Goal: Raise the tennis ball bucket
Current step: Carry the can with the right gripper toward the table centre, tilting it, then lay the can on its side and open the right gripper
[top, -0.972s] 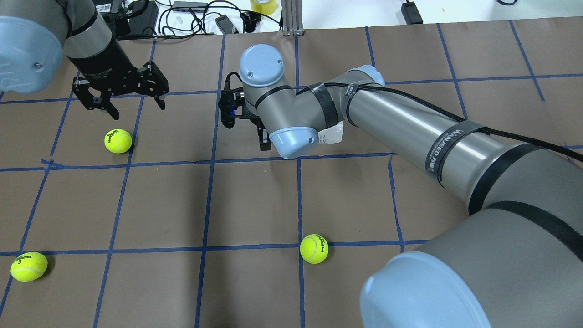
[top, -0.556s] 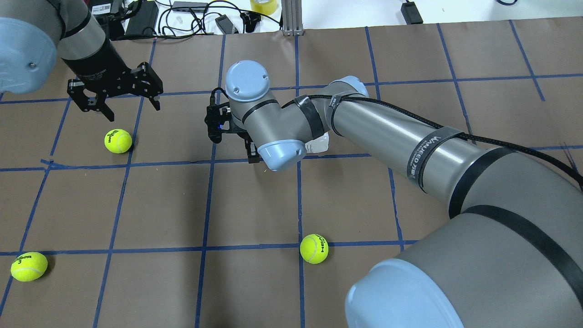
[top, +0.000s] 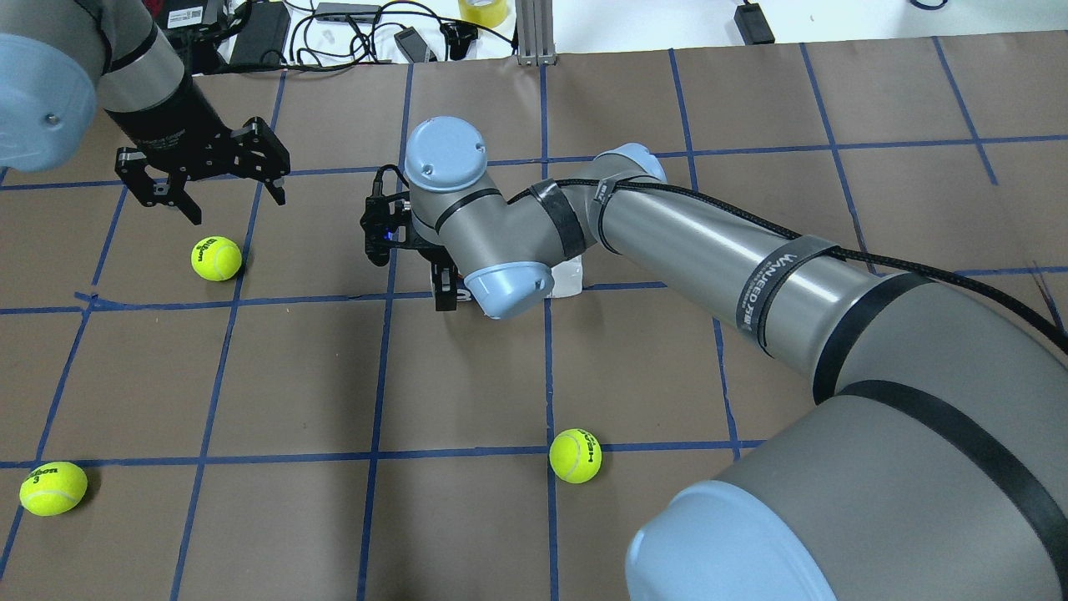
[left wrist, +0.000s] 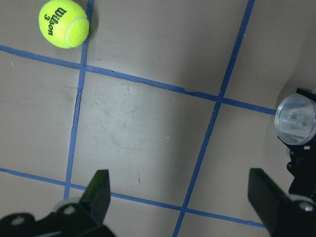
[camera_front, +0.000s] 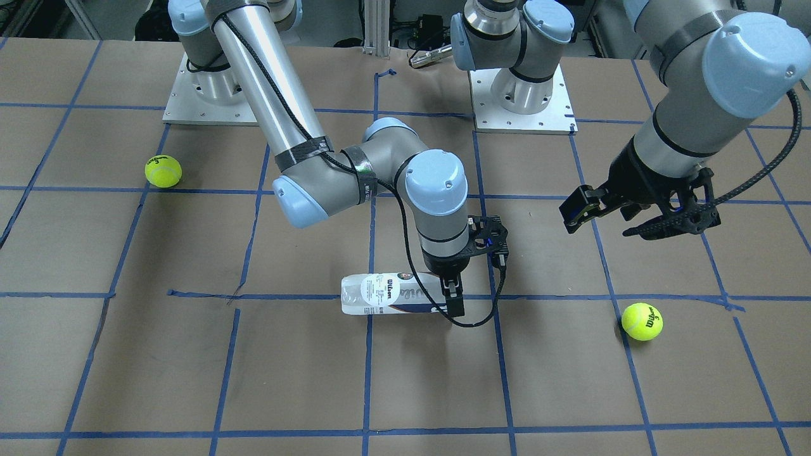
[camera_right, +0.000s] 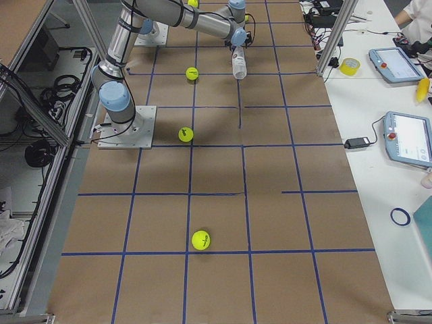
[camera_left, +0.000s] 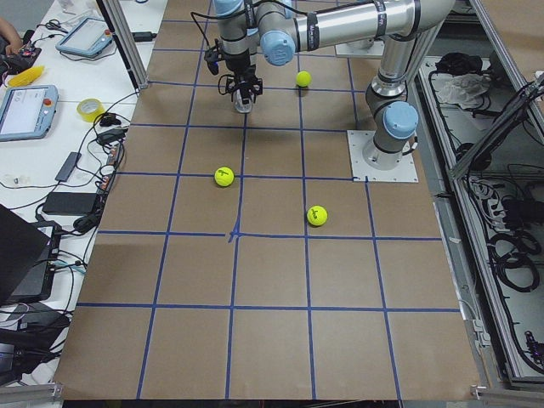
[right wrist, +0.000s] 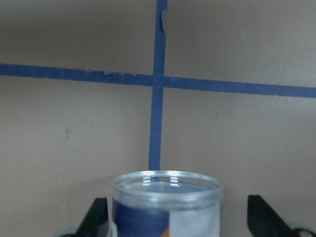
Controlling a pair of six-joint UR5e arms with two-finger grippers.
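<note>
The tennis ball bucket point(camera_front: 386, 292), a clear tube with a white and navy label, lies level near the table's middle. My right gripper point(camera_front: 453, 296) is opening around its open end. The tube touches the table. The right wrist view shows the tube's rim point(right wrist: 165, 180) between the two fingers point(right wrist: 98, 217). From overhead the right arm hides most of the tube; only its far end point(top: 569, 280) shows beside the right gripper point(top: 444, 288). My left gripper point(top: 236, 207) is open and empty, up above a tennis ball point(top: 216, 258). The left wrist view shows the tube's round end point(left wrist: 295, 118).
Two more tennis balls lie on the brown paper, one near the front middle point(top: 575, 456) and one at the front left point(top: 52, 488). Cables and boxes point(top: 334, 25) lie past the table's far edge. The arm bases point(camera_front: 519, 95) stand on the robot's side.
My right gripper has moved left and toward the robot's side, and the tube has moved with it. My left gripper has drifted slightly left, still open.
</note>
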